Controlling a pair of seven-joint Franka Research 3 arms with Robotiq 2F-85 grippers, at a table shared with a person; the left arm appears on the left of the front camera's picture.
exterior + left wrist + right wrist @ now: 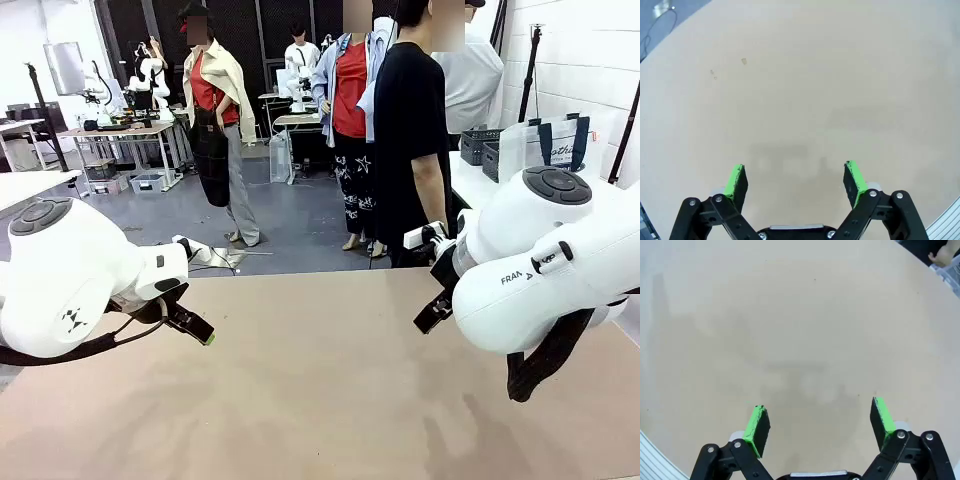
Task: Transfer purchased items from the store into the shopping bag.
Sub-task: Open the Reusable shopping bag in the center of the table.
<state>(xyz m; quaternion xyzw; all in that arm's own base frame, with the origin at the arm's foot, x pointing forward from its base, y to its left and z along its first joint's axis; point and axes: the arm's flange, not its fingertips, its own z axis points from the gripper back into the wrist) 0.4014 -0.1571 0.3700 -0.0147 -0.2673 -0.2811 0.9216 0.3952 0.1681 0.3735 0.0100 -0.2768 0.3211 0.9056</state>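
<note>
My left gripper (796, 175) hangs open over the bare tan table (805, 90), nothing between its green pads; in the front view it (195, 325) sits at the left. My right gripper (817, 422) is open too and holds nothing; in the front view it (432, 312) juts from the arm at the right. The shopping bag (545, 148), translucent with navy handles, stands on a white side table at the far right. Beside it sits the dark grey store basket (478, 143). The purchased items are out of view.
A person in a black T-shirt (410, 130) stands at the table's far edge, a hand (940, 257) showing at the top right of the right wrist view. The bulky white arm bodies (560, 270) hang over both sides of the table.
</note>
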